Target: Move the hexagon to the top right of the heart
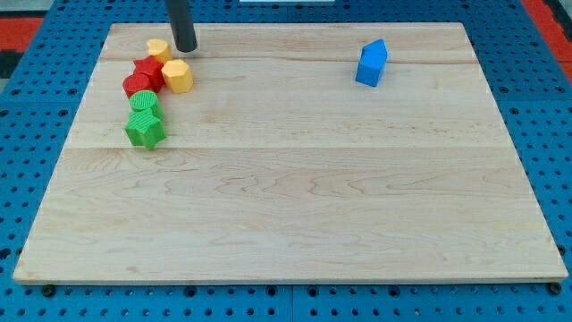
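Observation:
A yellow hexagon [178, 76] sits near the board's top left. A second, smaller yellow block [158, 49], which looks like the heart, lies just up and left of it. My tip [185, 48] rests on the board right next to the yellow heart's right side and just above the hexagon, with a small gap to the hexagon. A red star [149, 71] touches the hexagon's left side.
A rounded red block [136, 86], a green round block [143, 103] and a green star [146, 130] run in a column below the red star. Two blue blocks stand touching at the top right. The wooden board [295, 197] lies on a blue pegboard.

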Tool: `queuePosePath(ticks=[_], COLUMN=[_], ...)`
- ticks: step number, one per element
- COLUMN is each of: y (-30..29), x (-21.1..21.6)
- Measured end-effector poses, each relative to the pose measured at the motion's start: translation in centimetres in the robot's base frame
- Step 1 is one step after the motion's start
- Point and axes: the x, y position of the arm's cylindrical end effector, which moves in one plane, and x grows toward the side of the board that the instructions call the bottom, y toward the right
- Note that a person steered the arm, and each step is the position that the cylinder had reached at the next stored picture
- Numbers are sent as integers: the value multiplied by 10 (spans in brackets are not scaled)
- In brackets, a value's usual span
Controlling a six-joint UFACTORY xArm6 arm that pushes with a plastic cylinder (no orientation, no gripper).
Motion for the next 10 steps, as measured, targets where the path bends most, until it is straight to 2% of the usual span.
queuePosePath(ticks=[1,2,3,4,6,10], y=[57,120,111,59,15,23], x=[9,69,117,118,111,23])
